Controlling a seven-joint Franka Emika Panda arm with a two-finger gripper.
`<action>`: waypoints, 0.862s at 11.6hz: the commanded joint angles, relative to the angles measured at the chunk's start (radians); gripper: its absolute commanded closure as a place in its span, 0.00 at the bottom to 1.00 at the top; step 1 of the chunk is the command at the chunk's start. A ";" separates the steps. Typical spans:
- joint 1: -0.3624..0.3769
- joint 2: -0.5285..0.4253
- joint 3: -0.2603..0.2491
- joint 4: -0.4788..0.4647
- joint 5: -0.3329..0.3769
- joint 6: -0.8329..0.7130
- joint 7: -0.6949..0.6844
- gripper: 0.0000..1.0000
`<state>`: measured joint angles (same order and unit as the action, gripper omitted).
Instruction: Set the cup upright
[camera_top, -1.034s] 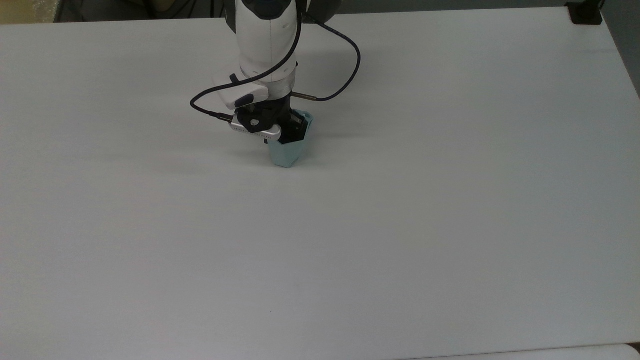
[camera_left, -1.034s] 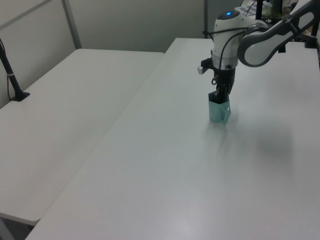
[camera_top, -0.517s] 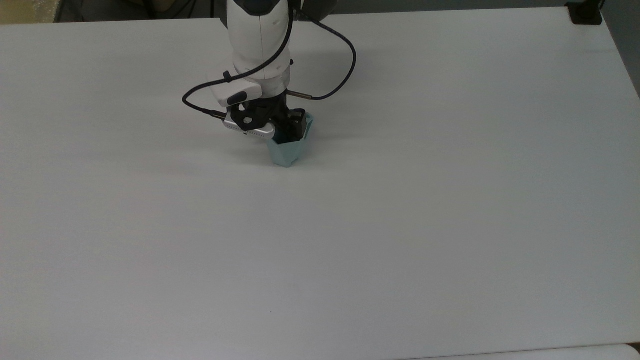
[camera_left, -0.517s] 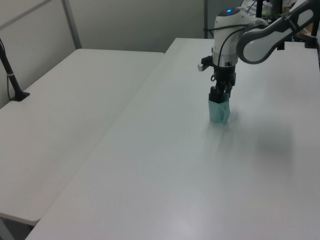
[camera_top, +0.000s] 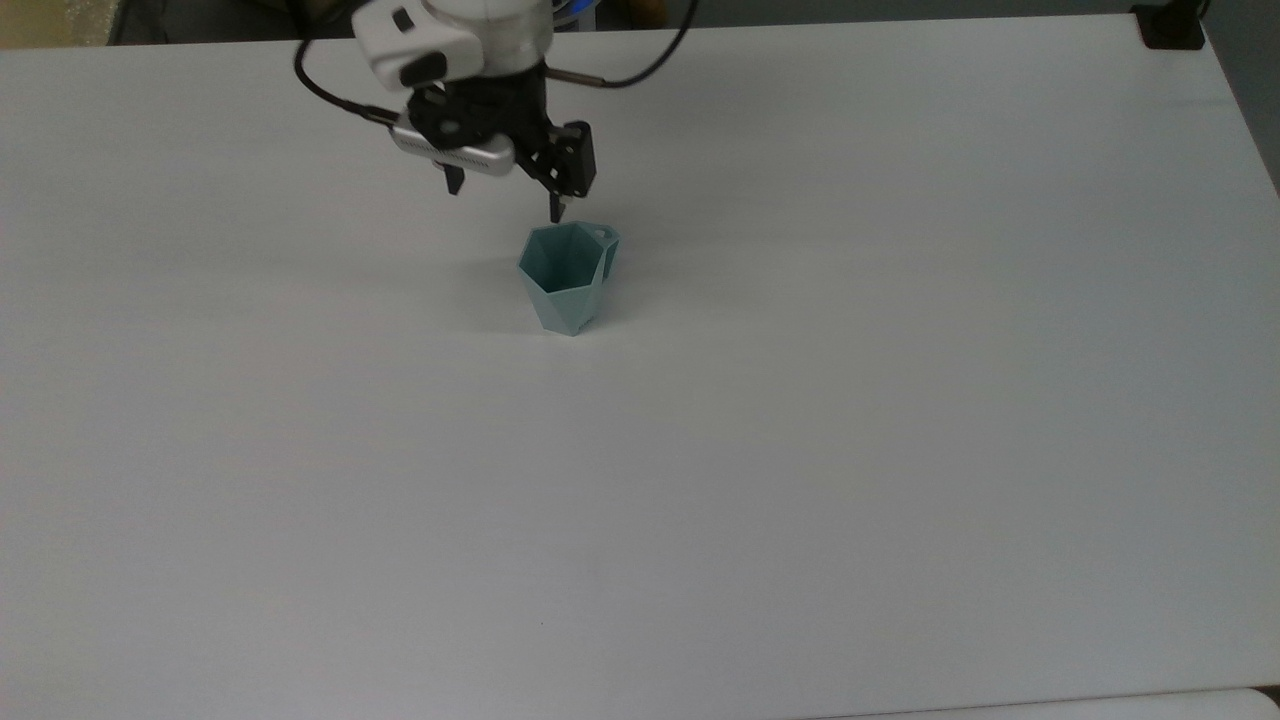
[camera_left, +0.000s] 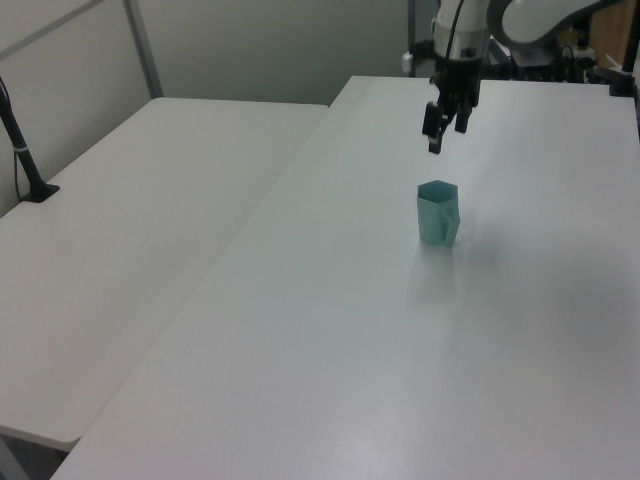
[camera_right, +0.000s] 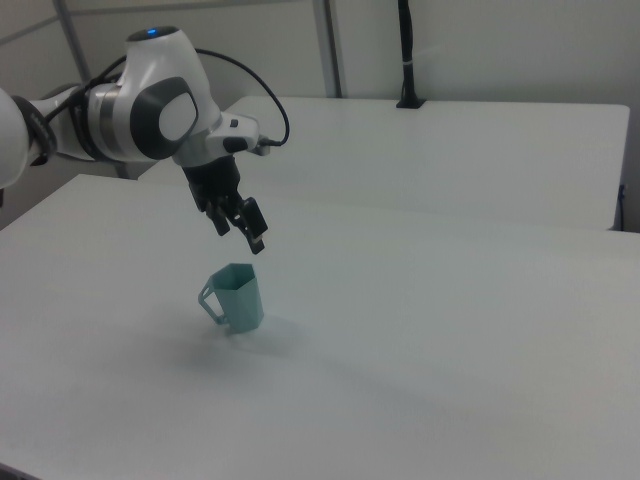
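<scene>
We see the cup (camera_top: 567, 275) standing upright on the table (camera_top: 900, 400), mouth up. Above the cup, our gripper (camera_top: 505, 200) hangs open and empty; a careless sweep near the rim could tip it again.

cup (camera_top: 566, 283) | pale teal, faceted | upright on table, mouth up
</scene>
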<state>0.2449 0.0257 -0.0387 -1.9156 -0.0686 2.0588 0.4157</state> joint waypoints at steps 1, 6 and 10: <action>-0.019 -0.075 -0.021 0.035 0.020 -0.037 -0.031 0.00; -0.116 -0.136 -0.044 0.145 0.096 -0.282 -0.325 0.00; -0.127 -0.132 -0.046 0.199 0.098 -0.399 -0.400 0.00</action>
<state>0.1193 -0.1183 -0.0839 -1.7555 0.0057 1.7034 0.0482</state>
